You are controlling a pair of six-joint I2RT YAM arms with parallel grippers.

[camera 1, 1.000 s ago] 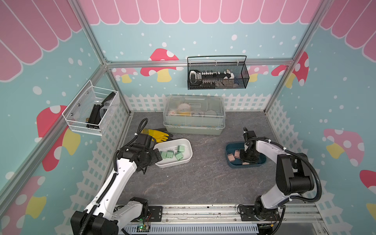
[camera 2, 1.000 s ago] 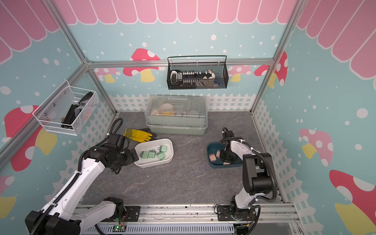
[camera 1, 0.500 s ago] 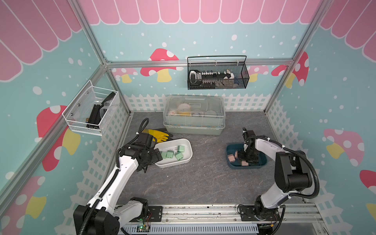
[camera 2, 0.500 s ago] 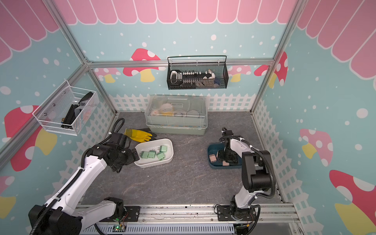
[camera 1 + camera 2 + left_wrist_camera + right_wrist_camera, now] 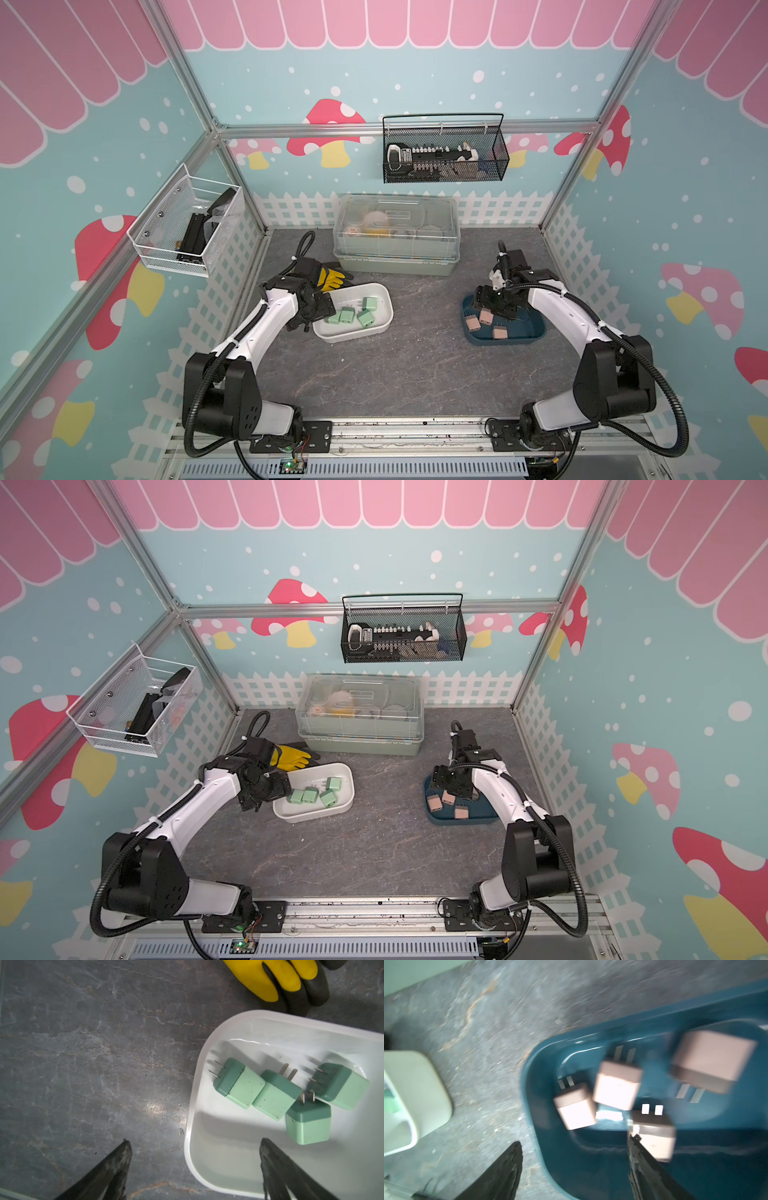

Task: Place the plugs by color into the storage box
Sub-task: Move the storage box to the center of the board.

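Several mint green plugs [image 5: 347,316] [image 5: 243,1088] lie in the white storage box [image 5: 384,291] [image 5: 197,1088] left of centre. Several salmon pink plugs [image 5: 485,318] [image 5: 576,1111] lie in the dark teal storage box [image 5: 530,334] [image 5: 533,1076] on the right. My left gripper [image 5: 322,309] [image 5: 194,1142] is open and straddles the white box's left rim, holding nothing. My right gripper [image 5: 490,305] [image 5: 576,1140] is open above the teal box's left end, one finger over its rim and one beside a pink plug. The right wrist view is blurred.
A yellow and black glove [image 5: 330,279] [image 5: 276,978] lies just behind the white box. A large translucent lidded box [image 5: 397,241] stands at the back centre. A black wire basket [image 5: 444,156] hangs on the back wall and a white mesh basket [image 5: 183,232] on the left wall.
My right gripper has gone from shut to open over the teal box and shifted slightly left. My left gripper has narrowed a little and shifted slightly at the white box's rim.
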